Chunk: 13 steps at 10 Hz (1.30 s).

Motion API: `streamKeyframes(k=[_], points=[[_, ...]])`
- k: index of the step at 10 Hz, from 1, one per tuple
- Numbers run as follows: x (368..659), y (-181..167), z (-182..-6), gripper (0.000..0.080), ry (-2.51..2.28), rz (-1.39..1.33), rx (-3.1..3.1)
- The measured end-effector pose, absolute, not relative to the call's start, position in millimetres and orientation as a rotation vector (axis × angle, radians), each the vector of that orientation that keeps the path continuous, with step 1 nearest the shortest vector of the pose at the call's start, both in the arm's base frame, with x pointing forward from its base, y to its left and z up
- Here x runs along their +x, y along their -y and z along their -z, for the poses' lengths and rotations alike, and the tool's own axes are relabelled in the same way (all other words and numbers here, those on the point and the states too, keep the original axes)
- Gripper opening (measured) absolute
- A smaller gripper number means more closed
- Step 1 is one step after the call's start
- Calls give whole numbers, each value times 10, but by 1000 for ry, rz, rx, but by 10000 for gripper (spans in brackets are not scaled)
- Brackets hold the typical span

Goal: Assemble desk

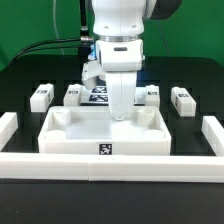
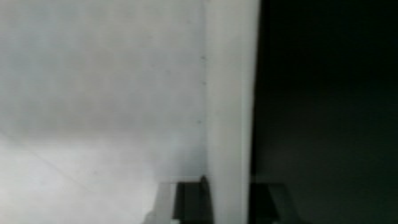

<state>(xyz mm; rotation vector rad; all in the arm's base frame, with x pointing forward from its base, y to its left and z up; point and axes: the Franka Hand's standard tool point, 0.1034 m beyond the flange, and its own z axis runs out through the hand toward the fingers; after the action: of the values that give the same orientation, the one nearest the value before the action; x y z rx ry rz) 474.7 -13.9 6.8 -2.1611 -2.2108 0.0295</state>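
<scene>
Black table (image 1: 110,205) is carrying everything, with green cloth (image 1: 30,30) hanging behind and white rails (image 1: 60,165) fencing the work area. The slab (image 1: 70,135) is lying in the middle, just behind the front rail, its tag (image 1: 103,149) facing the exterior camera. Four legs (image 1: 40,95) are lying loose in a row behind it, two on each side of the marker board (image 1: 98,95), none fitted yet.

The gripper (image 1: 120,112) is pointing straight down at the slab's rear rim, right at it. The wrist view is showing pale slab surface (image 2: 89,100) beside a bright upright edge, with black beyond and a gripper finger on each side of the edge. The jaws are pinching the rim.

Judging by this, the slab is being dealt with first, probably to be placed or squared before any leg goes on. The next move is likely shifting the slab by that thin rim. Any shift should be level and steer clear of the legs.
</scene>
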Motion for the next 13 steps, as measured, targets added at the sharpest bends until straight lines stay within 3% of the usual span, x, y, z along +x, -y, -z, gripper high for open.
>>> streamKeyframes(k=[2, 8, 12, 13], points=[[4761, 112, -69, 55, 2208, -27, -2164], [5159, -462, -70, 56, 2187, 44, -2176], [5189, -593, -69, 57, 2134, 8, -2192], [5186, -592, -66, 129, 2133, 7, -2192]])
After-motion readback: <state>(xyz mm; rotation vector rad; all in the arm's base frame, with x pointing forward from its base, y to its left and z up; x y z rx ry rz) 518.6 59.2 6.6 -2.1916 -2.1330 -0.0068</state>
